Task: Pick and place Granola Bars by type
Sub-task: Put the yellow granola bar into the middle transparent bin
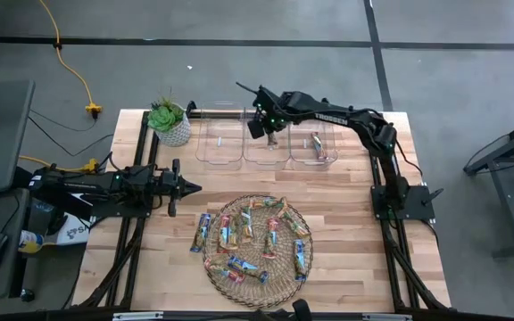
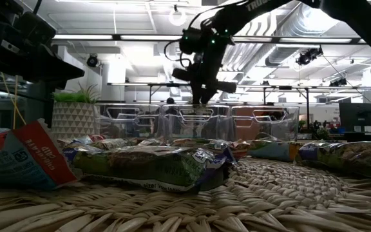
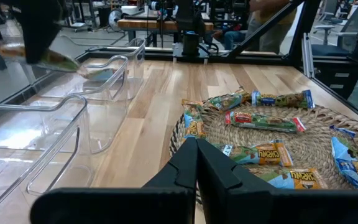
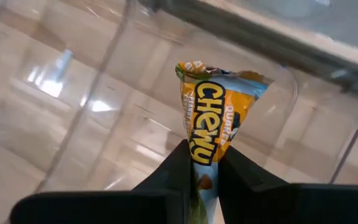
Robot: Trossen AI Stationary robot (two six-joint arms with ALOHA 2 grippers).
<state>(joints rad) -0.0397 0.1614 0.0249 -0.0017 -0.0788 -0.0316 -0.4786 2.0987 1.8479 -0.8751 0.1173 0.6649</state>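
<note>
My right gripper (image 1: 270, 135) reaches over the middle one of three clear bins (image 1: 266, 159) at the table's far side, shut on a yellow-and-light-blue granola bar (image 4: 219, 112). Another bar (image 1: 316, 143) lies in the right bin. Several bars (image 1: 248, 227) rest flat on the round wicker mat (image 1: 279, 290), and one (image 1: 203, 234) lies on the table by its left rim. My left gripper (image 1: 193, 187) waits shut at the table's left, left of the mat. My right gripper pinches one end of the bar's wrapper (image 4: 202, 158) between its two fingers. The fingers slant steeply down from above. The bar sticks out lengthwise past the fingertips, lifted clear over the middle bin, its free end (image 4: 222, 78) pointing toward the bin's floor.
A potted plant (image 1: 169, 123) stands at the far left corner beside the left bin (image 1: 219, 147). Bare wood lies between the bins and the mat. A dark frame runs along the table's left and right edges.
</note>
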